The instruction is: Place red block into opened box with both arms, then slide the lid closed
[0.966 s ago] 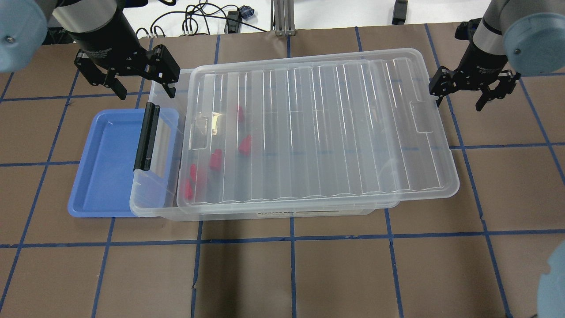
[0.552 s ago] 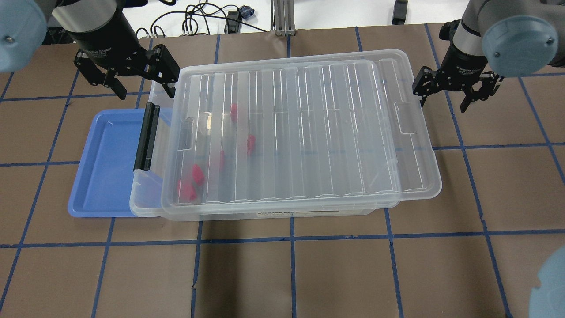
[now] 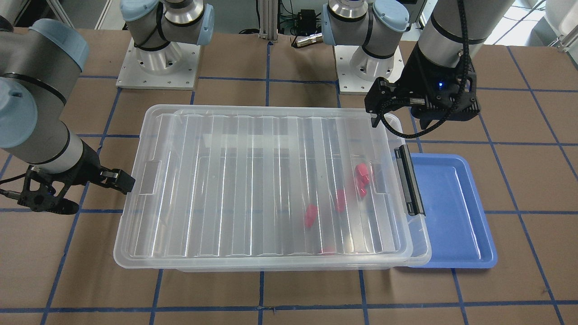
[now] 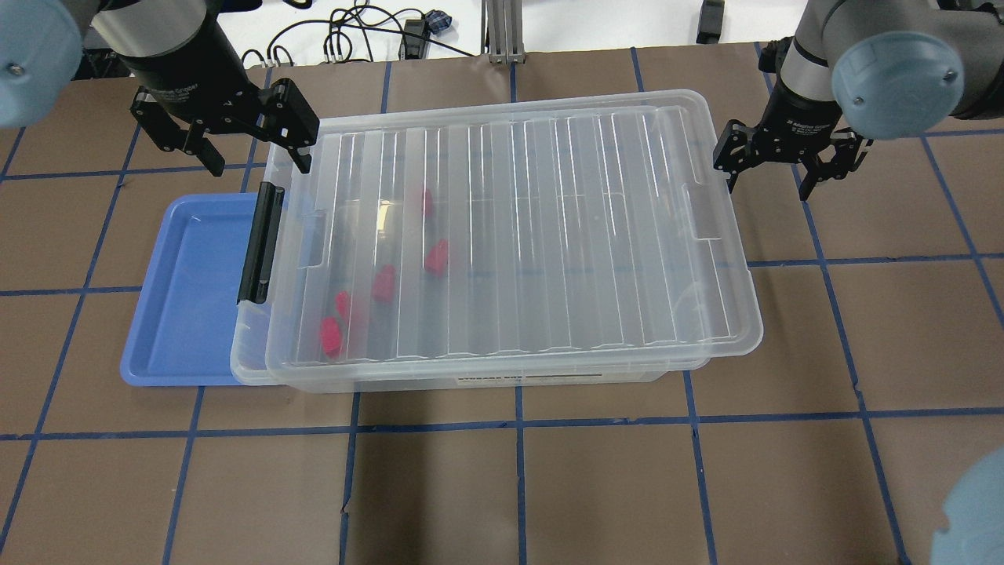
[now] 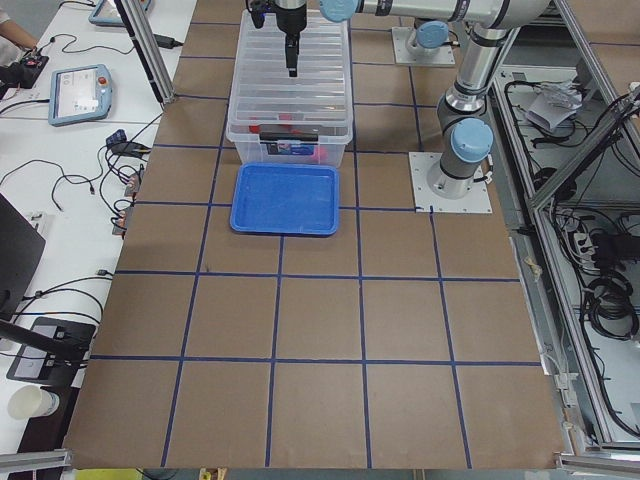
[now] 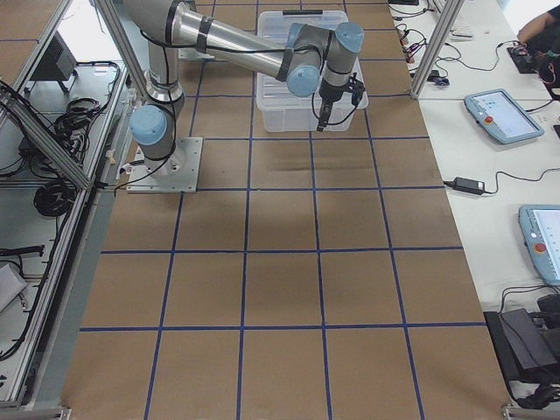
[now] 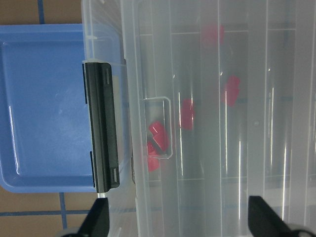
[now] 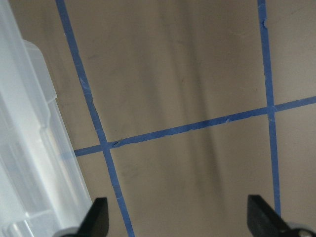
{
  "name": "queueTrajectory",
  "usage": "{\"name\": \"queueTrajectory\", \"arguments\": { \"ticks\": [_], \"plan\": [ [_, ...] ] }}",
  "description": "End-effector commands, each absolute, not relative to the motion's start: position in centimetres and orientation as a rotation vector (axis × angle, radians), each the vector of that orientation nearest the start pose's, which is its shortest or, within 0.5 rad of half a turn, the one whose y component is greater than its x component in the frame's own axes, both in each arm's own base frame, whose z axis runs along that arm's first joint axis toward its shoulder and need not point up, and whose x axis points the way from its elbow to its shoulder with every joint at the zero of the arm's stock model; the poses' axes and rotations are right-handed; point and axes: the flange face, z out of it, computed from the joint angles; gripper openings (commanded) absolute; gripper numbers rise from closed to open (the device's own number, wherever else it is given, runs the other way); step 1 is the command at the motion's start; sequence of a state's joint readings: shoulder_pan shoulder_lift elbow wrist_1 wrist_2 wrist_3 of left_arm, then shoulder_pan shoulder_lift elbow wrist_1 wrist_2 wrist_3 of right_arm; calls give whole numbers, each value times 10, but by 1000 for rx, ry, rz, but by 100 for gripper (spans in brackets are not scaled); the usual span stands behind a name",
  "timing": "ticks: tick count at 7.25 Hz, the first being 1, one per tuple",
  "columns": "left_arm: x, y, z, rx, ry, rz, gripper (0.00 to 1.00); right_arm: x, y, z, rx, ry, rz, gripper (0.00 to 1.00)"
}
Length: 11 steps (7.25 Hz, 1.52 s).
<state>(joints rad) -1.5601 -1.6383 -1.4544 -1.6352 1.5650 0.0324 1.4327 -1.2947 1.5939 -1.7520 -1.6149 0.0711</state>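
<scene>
- Blue shallow plastic tray lies at the left. The latch end of the large clear plastic box overlaps its edge, so we think a hard push could shift both together.
- Our left black two-finger gripper hangs over the box's far left corner. Its fingers are wide apart and hold nothing. The lid's corner may run into it.
- Several small red house-shaped plastic blocks lie inside the box, under the lid, toward the latch end.
- The large ribbed clear plastic lid sits slightly skewed and overhangs at the right end. A thin strip of box is uncovered beside the black latch bar. If we push it at one corner only, it may turn and jam.
- Our right black two-finger gripper is just beside the lid's far right corner, spread wide, gripping nothing.
- The left wrist view shows the uncovered strip and the blocks near the lid's notch. The right wrist view shows only bare table between the fingers.
</scene>
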Motion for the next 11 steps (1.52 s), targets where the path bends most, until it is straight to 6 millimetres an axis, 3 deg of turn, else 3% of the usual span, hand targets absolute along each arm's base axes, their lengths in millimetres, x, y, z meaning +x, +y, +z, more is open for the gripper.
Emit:
{"name": "queueTrajectory", "arguments": {
  "ticks": [1,6,9,10,11],
  "plan": [
    [-128,-520,505,34,3146,22,100,50,-590,346,324,3158,190,100],
    [-128,-520,505,34,3145,24,100,58,-591,353,281,3167,178,100],
    [-128,-519,505,34,3145,22,100,59,-566,418,240,3179,-3,100],
    [-128,-519,505,36,3143,22,100,64,-549,445,236,3173,-72,100],
    [-128,-519,505,36,3143,24,100,75,-531,460,253,3086,-20,100]
  ]
}}
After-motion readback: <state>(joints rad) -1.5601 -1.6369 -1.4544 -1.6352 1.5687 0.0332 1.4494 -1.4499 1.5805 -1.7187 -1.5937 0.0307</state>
